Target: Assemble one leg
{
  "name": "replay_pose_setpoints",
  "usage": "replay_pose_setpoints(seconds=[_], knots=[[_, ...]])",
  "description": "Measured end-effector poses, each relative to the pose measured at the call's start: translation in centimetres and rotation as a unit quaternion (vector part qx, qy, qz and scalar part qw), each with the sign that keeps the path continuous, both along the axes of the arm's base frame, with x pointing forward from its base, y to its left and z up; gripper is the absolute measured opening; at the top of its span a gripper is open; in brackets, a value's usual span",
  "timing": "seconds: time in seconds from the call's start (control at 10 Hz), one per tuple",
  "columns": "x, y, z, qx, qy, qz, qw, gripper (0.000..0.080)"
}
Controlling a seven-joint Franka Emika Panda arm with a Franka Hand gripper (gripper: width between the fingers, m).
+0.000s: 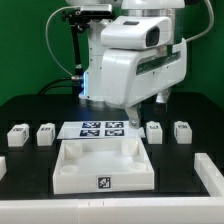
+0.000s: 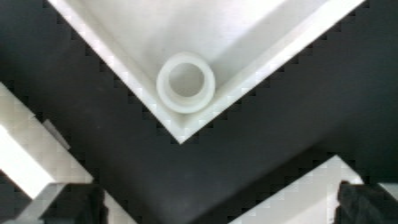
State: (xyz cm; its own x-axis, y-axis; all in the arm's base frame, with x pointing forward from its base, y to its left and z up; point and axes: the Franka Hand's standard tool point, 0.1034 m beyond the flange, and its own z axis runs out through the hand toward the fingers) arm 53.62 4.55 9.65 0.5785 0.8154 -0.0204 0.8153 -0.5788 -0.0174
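Exterior view: a leg [image 1: 155,130] toward the worktop's [image 1: 30,110] far edge looks light, rigid and smooth, best pinched across its flat opposite sides. The gripper [image 2: 210,202] gapes wide, empty.

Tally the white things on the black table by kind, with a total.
Legs: 4
Tray: 1
Marker board: 1
White pieces cut off by the frame edges: 3
Total: 9
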Motion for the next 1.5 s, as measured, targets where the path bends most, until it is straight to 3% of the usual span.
replay_pose_setpoints(seconds=[0.3,0.4,0.5,0.8,1.0,1.1,1.2,1.3,1.4,1.5], knots=[[-7.2,-3.0,-4.0,0.01,0.006,0.186,0.982,0.065],[-8.1,-4.5,-5.0,0.014,0.0,0.253,0.967,0.065],[-8.4,-5.6,-6.0,0.017,-0.008,0.301,0.953,0.065],[-8.1,-6.0,-7.7,0.024,0.001,0.304,0.952,0.065],[-8.2,-6.0,-7.7,0.024,0.002,0.303,0.953,0.063],[-8.2,-6.0,-7.7,0.024,0.002,0.303,0.953,0.0438],[-8.2,-6.1,-7.8,0.024,0.002,0.303,0.953,0.0301],[-8.2,-6.1,-7.8,0.024,0.003,0.303,0.953,0.0301],[-8.3,-6.1,-7.8,0.024,0.003,0.303,0.953,0.0092],[-8.2,-6.1,-7.8,0.024,0.003,0.303,0.953,0.0057]])
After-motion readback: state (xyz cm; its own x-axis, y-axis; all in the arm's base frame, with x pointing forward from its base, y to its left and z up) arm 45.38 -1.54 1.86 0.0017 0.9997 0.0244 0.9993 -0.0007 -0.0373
